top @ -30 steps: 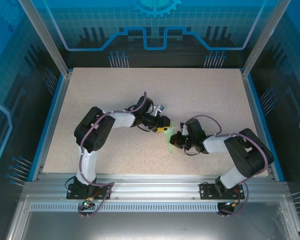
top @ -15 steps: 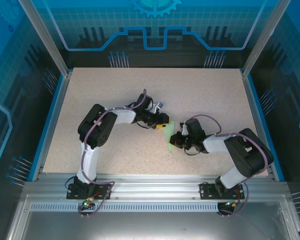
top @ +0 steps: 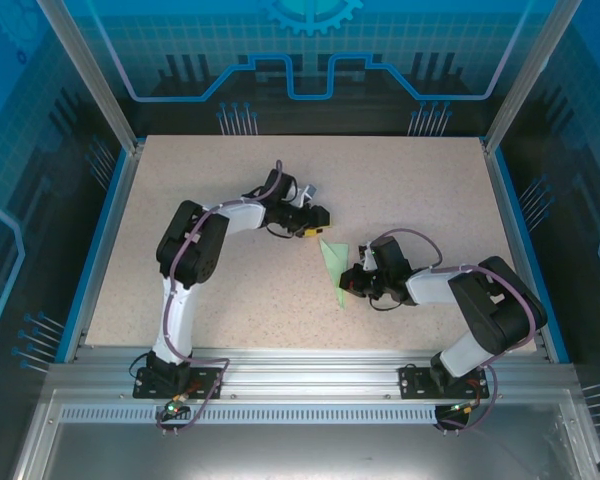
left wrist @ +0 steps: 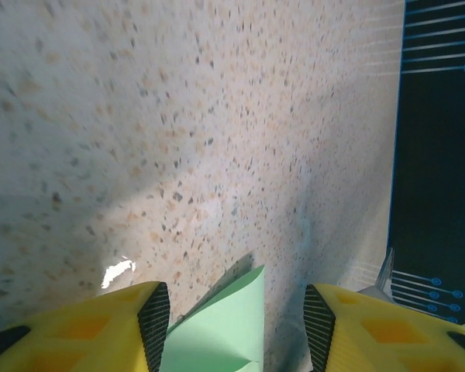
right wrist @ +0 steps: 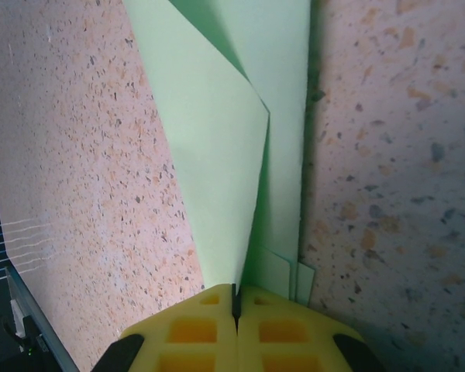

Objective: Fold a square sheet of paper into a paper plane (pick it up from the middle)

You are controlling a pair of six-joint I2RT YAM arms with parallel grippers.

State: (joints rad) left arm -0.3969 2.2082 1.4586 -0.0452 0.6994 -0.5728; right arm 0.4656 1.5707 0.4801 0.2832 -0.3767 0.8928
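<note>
1. Two grippers meet near the middle of the worktop.
2. Right gripper is clenched on the paper plane.
3. Left gripper is half spread, holding nothing, by the wide end.
4. Paper looks light, thin and bendy; hold it by the crease.

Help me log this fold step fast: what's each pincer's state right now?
Left pincer: open, gripping nothing.
Right pincer: closed on the folded green paper.
</note>
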